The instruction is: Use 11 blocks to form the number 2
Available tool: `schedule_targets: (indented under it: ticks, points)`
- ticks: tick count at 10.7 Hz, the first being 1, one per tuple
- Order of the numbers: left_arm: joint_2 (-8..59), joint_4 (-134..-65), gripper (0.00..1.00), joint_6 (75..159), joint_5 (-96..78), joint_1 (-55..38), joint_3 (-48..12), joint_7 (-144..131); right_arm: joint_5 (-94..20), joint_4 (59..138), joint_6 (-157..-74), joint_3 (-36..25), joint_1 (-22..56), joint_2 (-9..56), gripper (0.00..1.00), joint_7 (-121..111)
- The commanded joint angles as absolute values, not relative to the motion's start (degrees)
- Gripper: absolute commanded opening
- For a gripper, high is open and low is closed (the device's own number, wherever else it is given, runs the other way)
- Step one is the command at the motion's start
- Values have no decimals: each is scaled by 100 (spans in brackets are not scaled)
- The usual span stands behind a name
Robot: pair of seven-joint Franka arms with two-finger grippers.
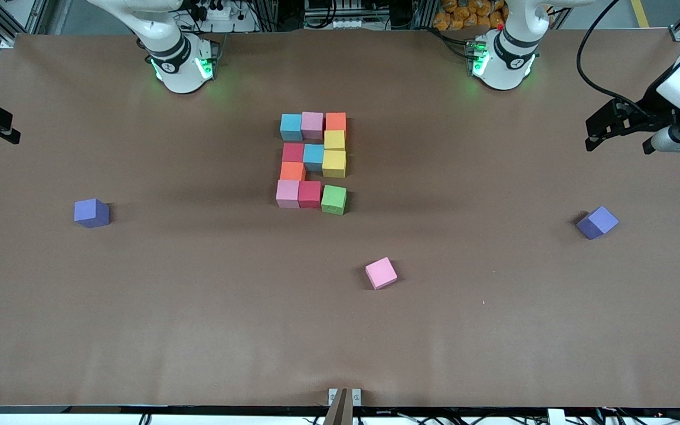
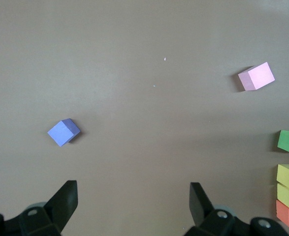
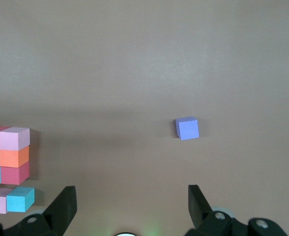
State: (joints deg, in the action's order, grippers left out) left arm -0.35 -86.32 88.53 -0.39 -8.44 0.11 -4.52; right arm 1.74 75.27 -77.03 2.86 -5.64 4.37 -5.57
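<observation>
Eleven blocks lie together at the table's middle as a number 2 [image 1: 313, 159]. The row nearest the robots is blue [image 1: 291, 127], pink [image 1: 312, 125] and orange [image 1: 335, 122]. The row nearest the camera ends in a green block [image 1: 333, 199]. A loose pink block [image 1: 381, 273] lies apart, nearer the camera, and shows too as the pink block [image 2: 256, 76] in the left wrist view. My left gripper [image 1: 617, 139] [image 2: 134, 194] hangs open and empty high over the left arm's end. My right gripper [image 3: 132, 196] hangs open and empty high over the right arm's end.
One purple cube [image 1: 91, 212] [image 3: 187, 129] lies toward the right arm's end. Another purple cube [image 1: 597, 222] [image 2: 63, 132] lies toward the left arm's end. The brown table [image 1: 198, 324] runs wide on all sides of the figure.
</observation>
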Motion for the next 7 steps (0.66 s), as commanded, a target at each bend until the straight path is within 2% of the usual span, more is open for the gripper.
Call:
schedule_targets:
  ticks: [1, 7]
  points:
    - [-123, -8701, 100, 8728, -185, -941, 97, -484, 290, 7506, -7585, 299, -545, 378, 100, -571]
    - [-70, -8684, 100, 8728, -123, -949, 88, -492, 264, 7471, -7532, 290, -554, 334, 100, -554]
